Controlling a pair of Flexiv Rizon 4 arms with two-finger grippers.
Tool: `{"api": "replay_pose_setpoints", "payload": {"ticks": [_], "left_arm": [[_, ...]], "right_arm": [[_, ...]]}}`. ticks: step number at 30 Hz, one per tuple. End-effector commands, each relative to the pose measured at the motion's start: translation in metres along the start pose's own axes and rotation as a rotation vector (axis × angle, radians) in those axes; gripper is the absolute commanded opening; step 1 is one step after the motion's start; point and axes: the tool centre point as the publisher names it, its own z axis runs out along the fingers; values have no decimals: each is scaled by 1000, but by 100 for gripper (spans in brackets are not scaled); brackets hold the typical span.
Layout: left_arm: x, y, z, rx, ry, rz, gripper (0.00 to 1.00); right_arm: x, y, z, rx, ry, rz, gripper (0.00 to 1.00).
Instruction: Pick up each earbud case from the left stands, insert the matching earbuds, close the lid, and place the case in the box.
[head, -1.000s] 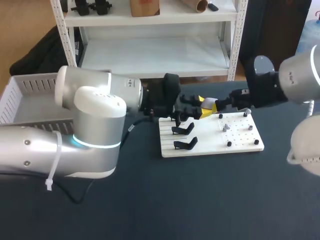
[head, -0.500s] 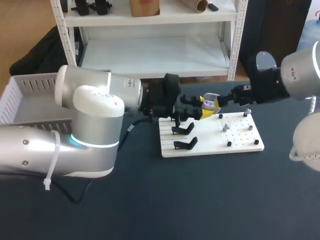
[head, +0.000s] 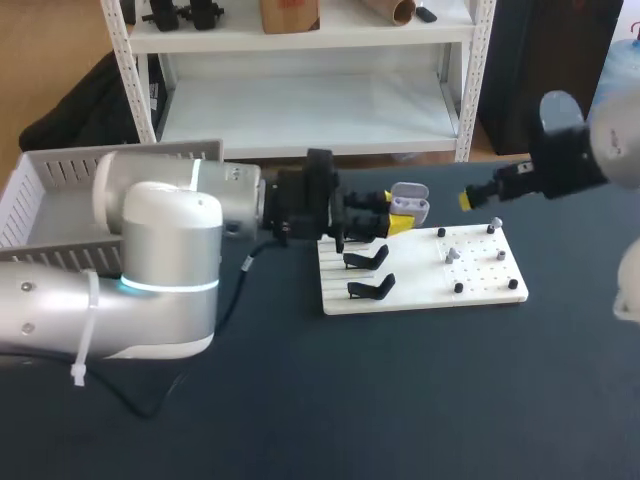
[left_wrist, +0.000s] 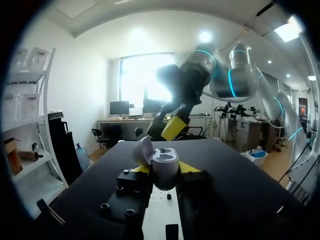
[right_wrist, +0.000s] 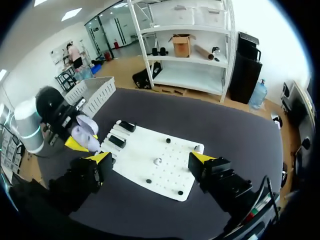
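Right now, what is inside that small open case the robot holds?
The case, gripped by the left gripper, has its lid flipped up. A dark hollow shows in its top; whether anything sits in the hollow is too small to tell.

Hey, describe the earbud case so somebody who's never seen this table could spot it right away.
Find the white board on the dark table, with black stands at its left side. Just beyond them the left gripper holds the earbud case: small, rounded, pale grey, lid flipped open, the only thing pinched between yellow fingertips.
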Motion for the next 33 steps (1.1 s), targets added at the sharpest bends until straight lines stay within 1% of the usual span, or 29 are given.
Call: {"api": "replay_pose_setpoints", "payload": {"ticks": [1, 3, 7, 11, 16, 17, 25, 31, 32, 33], "left_arm": [[-4, -5, -14, 1, -39, 31, 0], [-6, -4, -17, 27, -73, 48, 0], [-9, -3, -23, 30, -87, 72, 0], [-11, -2, -28, 22, -89, 78, 0], [-11, 8, -36, 5, -91, 69, 0], [-11, 10, -37, -4, -85, 66, 0], [-3, 27, -48, -52, -72, 40, 0], [-1, 32, -52, -54, -74, 25, 0], [-1, 32, -52, -52, -71, 21, 0], [-1, 33, -53, -49, -56, 19, 0]], "right_arm": [[4, -10, -17, 190, 29, -44, 100], [6, -19, -17, 240, 61, -68, 100], [11, -35, -13, 319, 124, -118, 100], [13, -48, -5, 355, 172, -153, 100], [17, -64, 11, 391, 234, -190, 100], [17, -65, 13, 402, 237, -198, 100], [19, -78, 20, 408, 238, -209, 100], [19, -86, 23, 420, 253, -230, 100], [18, -86, 23, 453, 256, -237, 100], [18, -86, 23, 453, 256, -237, 100]]}}
